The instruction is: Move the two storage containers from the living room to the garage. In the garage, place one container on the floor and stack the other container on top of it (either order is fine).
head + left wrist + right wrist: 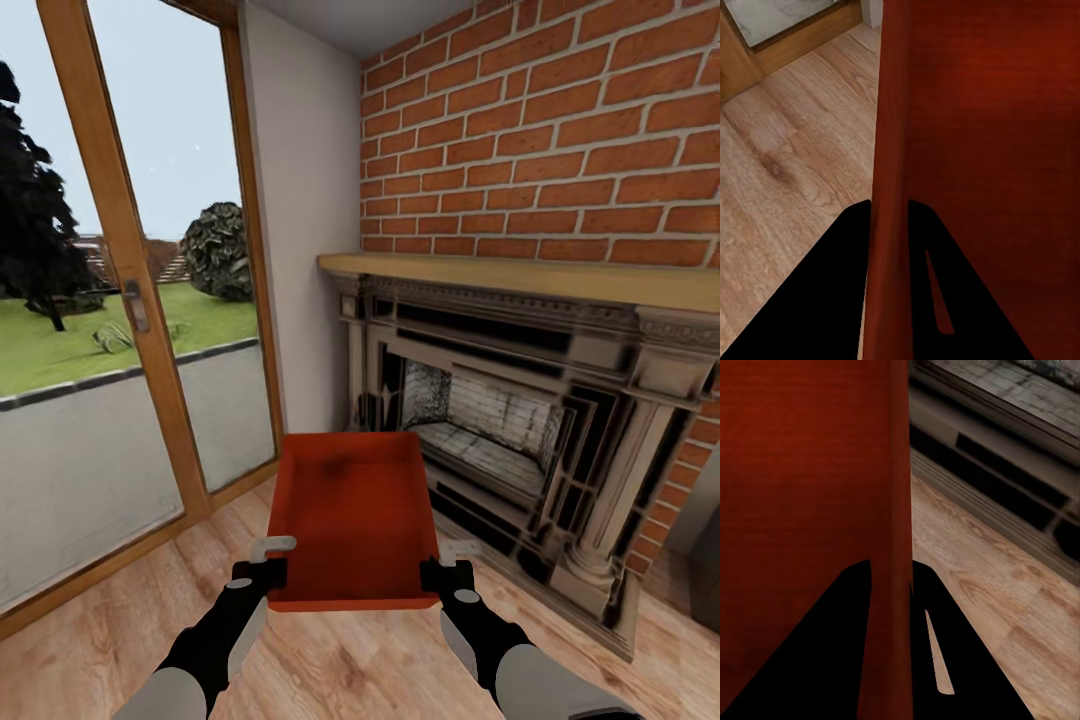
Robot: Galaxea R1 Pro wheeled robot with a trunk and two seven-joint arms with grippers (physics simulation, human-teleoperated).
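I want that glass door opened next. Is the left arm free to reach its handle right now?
Probably not: the left gripper is clamped on the side wall of the orange-red plastic storage bin, as is the right gripper. The metal door handle sits far off, beyond the wood floor.

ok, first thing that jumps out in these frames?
The orange-red storage container, held up in front of the robot above the wood floor, with the left gripper and right gripper each clamped on a side wall. Behind it to the right, the brick fireplace; to the left, a glass door onto a lawn.
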